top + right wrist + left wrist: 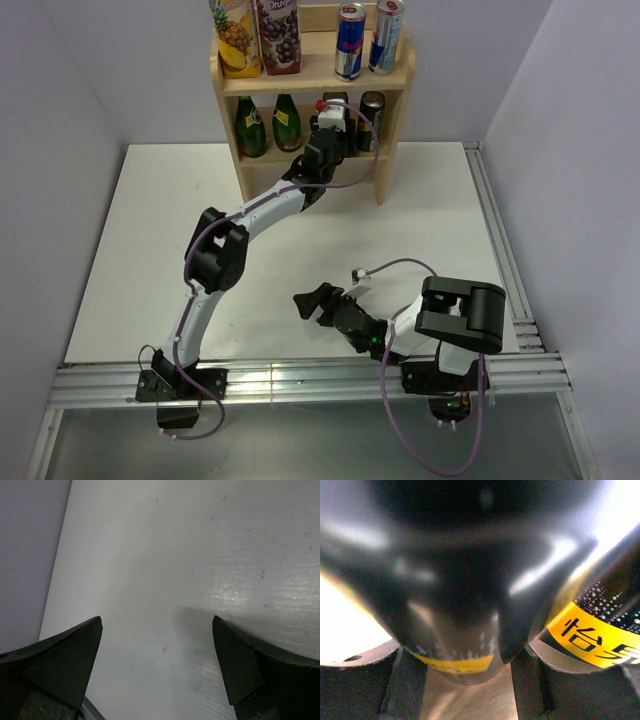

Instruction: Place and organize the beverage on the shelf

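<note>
The shelf (300,82) stands at the far edge of the table (130,260). The left gripper (333,125) reaches into its middle tier, fingers clamped on a dark can (460,665) beside a second can (600,635). Near right, the right gripper (157,645) gapes wide, holding nothing.

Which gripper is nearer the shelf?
Left. Left gripper is at the shelf, middle tier, shut on a dark can; right gripper hangs open over the table, well short of it.

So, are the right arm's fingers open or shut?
Open. The right fingers stand wide apart, with only table surface showing between them.
</note>
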